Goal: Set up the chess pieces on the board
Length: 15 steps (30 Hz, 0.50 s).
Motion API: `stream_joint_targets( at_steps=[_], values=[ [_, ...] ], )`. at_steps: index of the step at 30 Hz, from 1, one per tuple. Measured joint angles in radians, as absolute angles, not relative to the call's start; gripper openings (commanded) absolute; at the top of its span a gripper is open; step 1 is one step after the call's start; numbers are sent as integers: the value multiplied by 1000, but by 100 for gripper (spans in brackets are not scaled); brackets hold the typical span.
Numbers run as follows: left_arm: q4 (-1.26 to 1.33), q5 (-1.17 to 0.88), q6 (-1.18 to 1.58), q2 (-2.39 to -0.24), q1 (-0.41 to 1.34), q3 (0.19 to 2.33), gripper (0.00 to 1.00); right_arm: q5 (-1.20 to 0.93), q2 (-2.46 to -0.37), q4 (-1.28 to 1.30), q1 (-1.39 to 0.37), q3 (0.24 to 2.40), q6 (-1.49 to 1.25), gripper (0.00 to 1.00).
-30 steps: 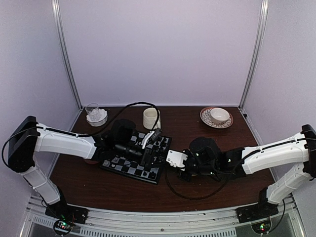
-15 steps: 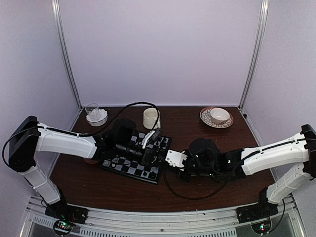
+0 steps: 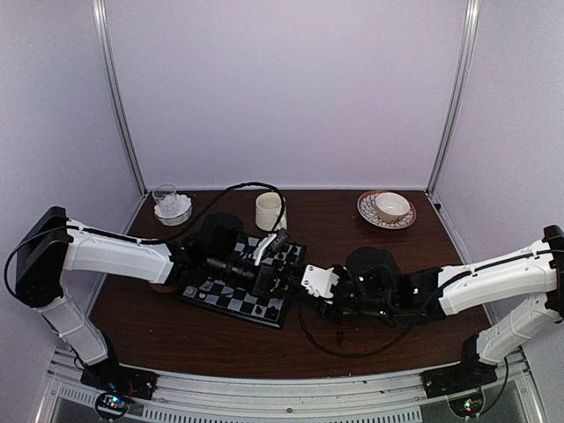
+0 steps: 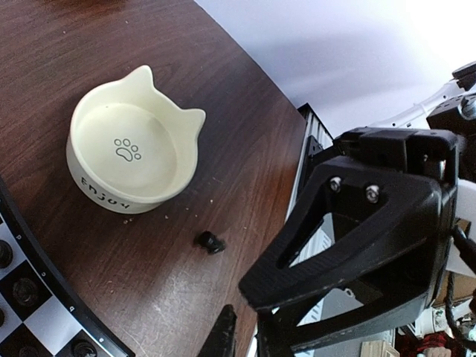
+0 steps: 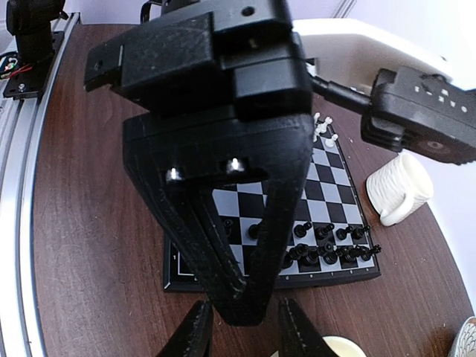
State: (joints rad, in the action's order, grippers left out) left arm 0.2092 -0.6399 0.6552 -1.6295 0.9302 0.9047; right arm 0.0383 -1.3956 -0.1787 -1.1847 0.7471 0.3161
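Observation:
The board (image 3: 231,300) lies left of centre under my left arm. In the right wrist view the board (image 5: 336,172) carries two rows of black chess pieces (image 5: 327,242) along its near edge and some white ones (image 5: 323,126) at the far end. One black piece (image 4: 210,242) lies on its side on the table beside a cream cat-eared bowl (image 4: 130,149). My left gripper (image 4: 245,335) is shut, its tips almost touching, and nothing shows between them. It reaches off the board's right corner to my right gripper (image 5: 248,331). That one stands open, with the left gripper's tip between its fingers (image 5: 197,327).
At the back stand a white mug (image 3: 269,211), a clear glass dish (image 3: 172,207) of white lumps, and a cup on a patterned saucer (image 3: 388,209). A black cable (image 3: 339,348) loops on the table below the right arm. The cat-eared bowl's rim (image 5: 335,346) lies just under my right gripper.
My left jaws have closed and my right jaws have widened. The right arm has shifted slightly to the right. The left arm has stayed over the board.

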Motion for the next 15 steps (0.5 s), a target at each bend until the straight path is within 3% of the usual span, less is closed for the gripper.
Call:
stream_joint_targets(
  at_steps=[9, 15],
  values=[
    [169, -581, 613, -1580, 931, 903, 20, 98, -1189, -175, -1171, 661, 233, 44],
    [125, -477, 558, -1446, 933, 875, 25, 219, -989, -10, -1164, 659, -41, 50]
  ],
)
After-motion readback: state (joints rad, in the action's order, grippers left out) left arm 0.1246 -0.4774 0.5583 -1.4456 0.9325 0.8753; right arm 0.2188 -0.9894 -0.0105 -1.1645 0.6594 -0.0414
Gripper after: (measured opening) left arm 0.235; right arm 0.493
